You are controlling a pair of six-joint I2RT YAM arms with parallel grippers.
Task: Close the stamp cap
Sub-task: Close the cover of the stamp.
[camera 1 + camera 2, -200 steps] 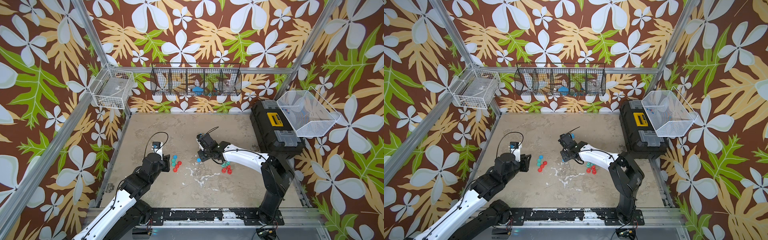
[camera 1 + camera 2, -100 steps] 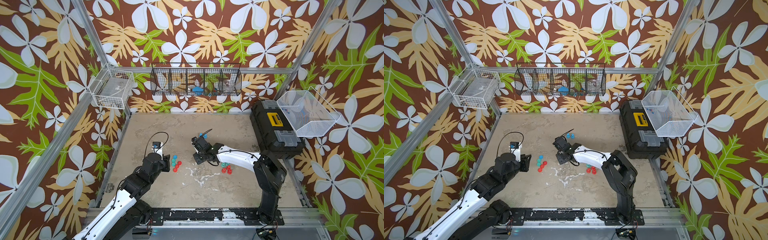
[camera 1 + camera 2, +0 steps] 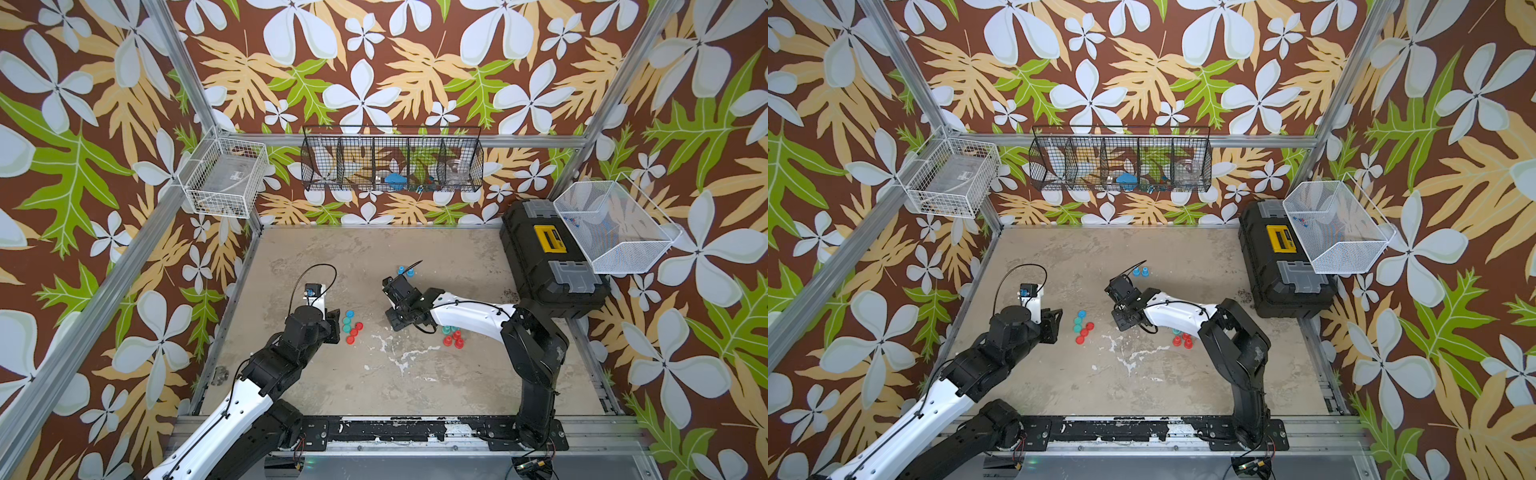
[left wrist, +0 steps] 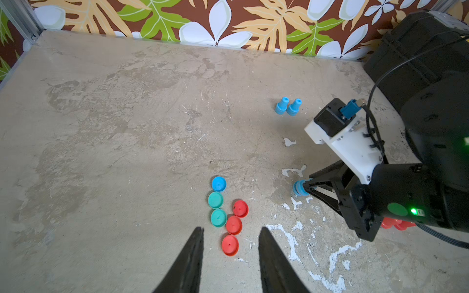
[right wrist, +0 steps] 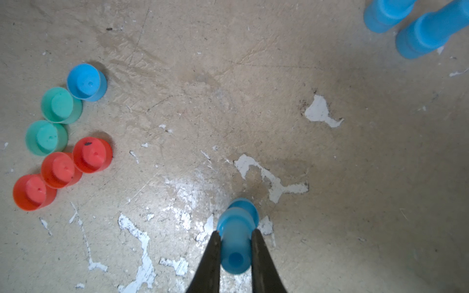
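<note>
- The right gripper [image 5: 234,231] has its jaws pinching a blue stamp [image 5: 236,223] by the narrow handle, with the wide end pointing down at the worktop [image 4: 127,126].
- That stamp is low over the worktop. Whether it touches the surface cannot be told.
- The left gripper [image 4: 231,228] has its jaws spread with nothing between them, above the near end of a cluster of caps.
- The cluster lies flat and packed close: a blue cap [image 4: 218,184] at the far end, two green caps [image 4: 215,200] next to it, and three red caps [image 4: 233,225] alongside.
- The held stamp is apart from the blue cap, off to the side of the cluster.
- Two more blue stamps [image 4: 288,106] stand upright and side by side farther back.
- Red stamps [image 3: 453,338] are grouped under the right arm.
- A black toolbox [image 3: 548,266] sits at the worktop's right edge.
</note>
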